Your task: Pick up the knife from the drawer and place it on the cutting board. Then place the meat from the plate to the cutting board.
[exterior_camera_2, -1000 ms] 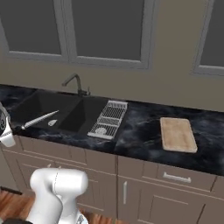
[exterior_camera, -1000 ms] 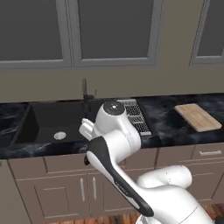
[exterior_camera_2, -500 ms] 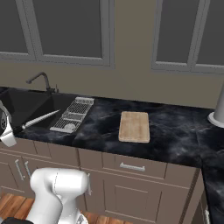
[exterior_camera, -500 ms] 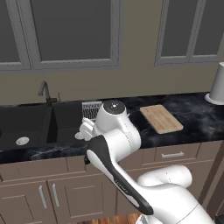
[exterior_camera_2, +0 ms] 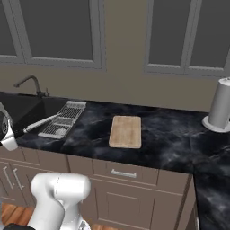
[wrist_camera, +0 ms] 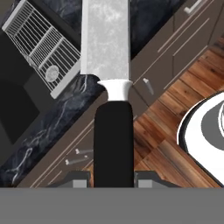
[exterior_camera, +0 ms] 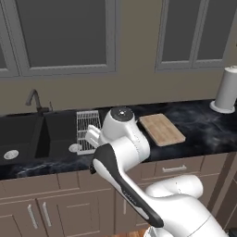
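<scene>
Nearest, the gripper (wrist_camera: 113, 177) is clamped on the black handle of the one knife (wrist_camera: 107, 65), blade pointing away over the counter edge toward the white drying rack (wrist_camera: 41, 43) — so the pick from the drawer looks done. What remains, as I judge it, is setting the knife on the single cutting board (exterior_camera_2: 126, 131), which lies bare on the dark counter (exterior_camera_2: 170, 139) — then moving the meat. Farther back stand one faucet (exterior_camera: 34, 99) and one white paper-towel roll (exterior_camera_2: 221, 105).
</scene>
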